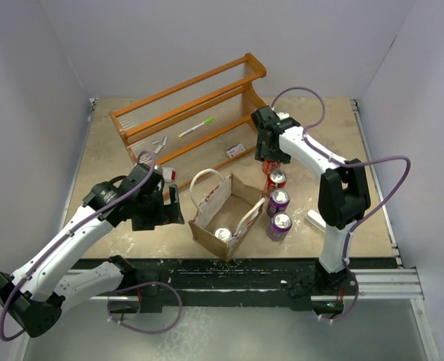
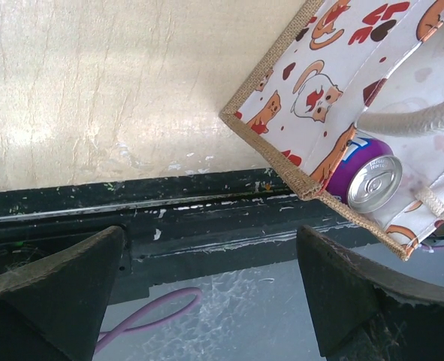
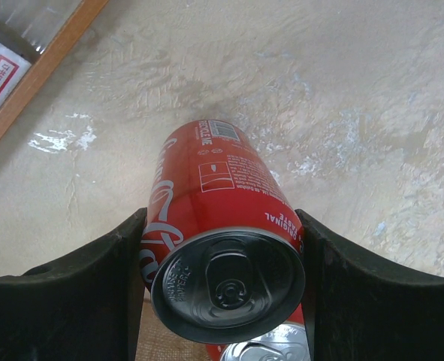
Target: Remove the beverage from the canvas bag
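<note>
1. One purple can (image 1: pixel 223 233) sits in the canvas bag (image 1: pixel 209 201), upright in the near corner with its silver top up. Long axis is vertical.
2. Left gripper (image 1: pixel 169 204) is just left of the bag and holds nothing, fingers spread wide. In the left wrist view the can (image 2: pixel 368 180) lies right of and beyond the fingertips, inside the bag's near-left corner (image 2: pixel 304 188).
3. Right gripper (image 1: pixel 270 158) is at the far right and clamped on a red can (image 3: pixel 214 188). That can is upright, with both fingers (image 3: pixel 109 263) against its sides. It's low over the table (image 1: pixel 116 165); can't tell if it's touching.
4. Three more cans (image 1: pixel 279 201) stand in a row on the table right of the bag, near side of the red one.
5. Judgement: the left arm is nearer the bagged can and free, but that can is inside the wall, so the reach is from above, not from the side.
6. A white handle (image 2: pixel 424 120) crosses just beside the can top and may snag a finger.
</note>
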`<act>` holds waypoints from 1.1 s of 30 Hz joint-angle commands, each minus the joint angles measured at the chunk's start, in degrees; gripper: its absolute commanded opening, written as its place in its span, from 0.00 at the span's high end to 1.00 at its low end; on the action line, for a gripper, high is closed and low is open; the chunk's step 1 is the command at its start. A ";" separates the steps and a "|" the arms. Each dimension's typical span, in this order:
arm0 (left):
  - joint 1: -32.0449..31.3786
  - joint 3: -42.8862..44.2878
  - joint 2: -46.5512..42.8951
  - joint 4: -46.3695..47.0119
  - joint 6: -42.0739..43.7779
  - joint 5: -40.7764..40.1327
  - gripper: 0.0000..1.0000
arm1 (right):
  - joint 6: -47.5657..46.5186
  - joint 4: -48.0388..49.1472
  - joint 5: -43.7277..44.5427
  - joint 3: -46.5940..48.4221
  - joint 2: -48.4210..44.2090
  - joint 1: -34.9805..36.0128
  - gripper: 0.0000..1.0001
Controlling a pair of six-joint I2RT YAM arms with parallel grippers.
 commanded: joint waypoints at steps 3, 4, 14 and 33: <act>-0.22 2.74 0.19 1.47 1.76 -0.97 0.01 | 0.86 1.43 0.92 -1.00 -1.39 -0.64 0.99; -0.22 2.78 0.27 1.53 1.82 -0.97 0.01 | 0.85 1.67 1.01 -1.43 -1.36 -0.68 0.99; -0.19 2.05 -0.61 1.31 1.41 -0.54 0.01 | -0.36 2.56 0.40 -3.15 -0.99 -0.78 0.79; -0.23 0.40 -3.54 1.73 -0.49 1.79 0.01 | -6.36 3.87 -7.86 -5.29 -9.01 -0.78 0.00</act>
